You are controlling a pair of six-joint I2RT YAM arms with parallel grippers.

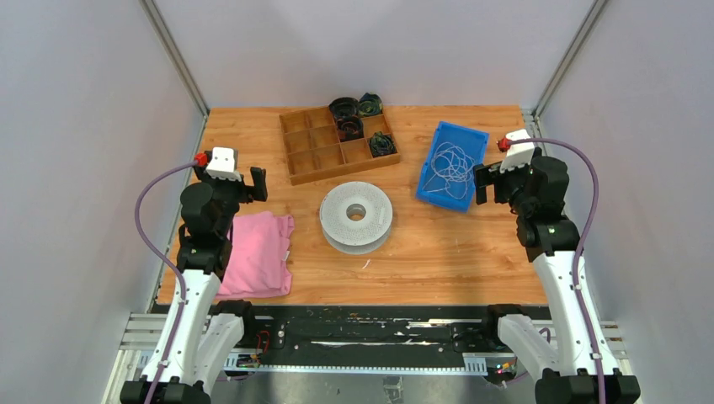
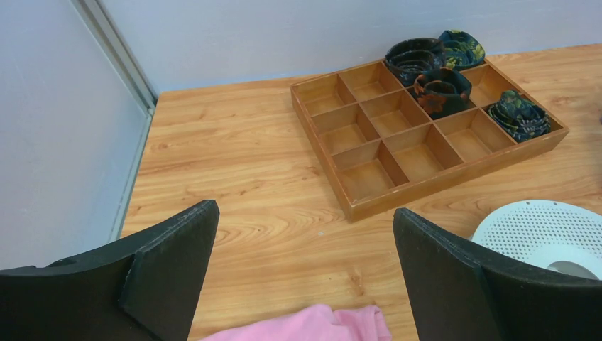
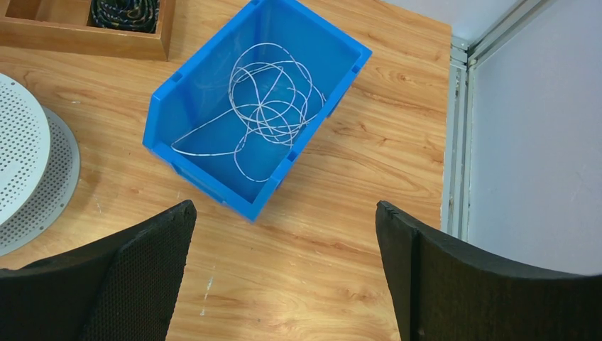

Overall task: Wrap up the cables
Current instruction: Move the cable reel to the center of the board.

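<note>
In the top view, the cables [image 1: 452,164] are seen as a loose tangle of thin pale loops inside the blue bin [image 1: 465,129] at the upper right of the table [image 1: 421,252]; a divided wooden tray [image 1: 313,160] is set at upper centre, a white perforated spool [image 1: 355,215] below it, a pink cloth [image 1: 257,252] at lower left. In the left wrist view, the left gripper [image 2: 304,211] is shown spread wide with nothing between its fingers; dark coiled bundles [image 2: 440,89] are lodged in the tray's upper-right compartments. In the right wrist view, the right gripper [image 3: 284,206] is likewise spread and empty, and the bin with the cables is framed above it, apart from the fingers.
</note>
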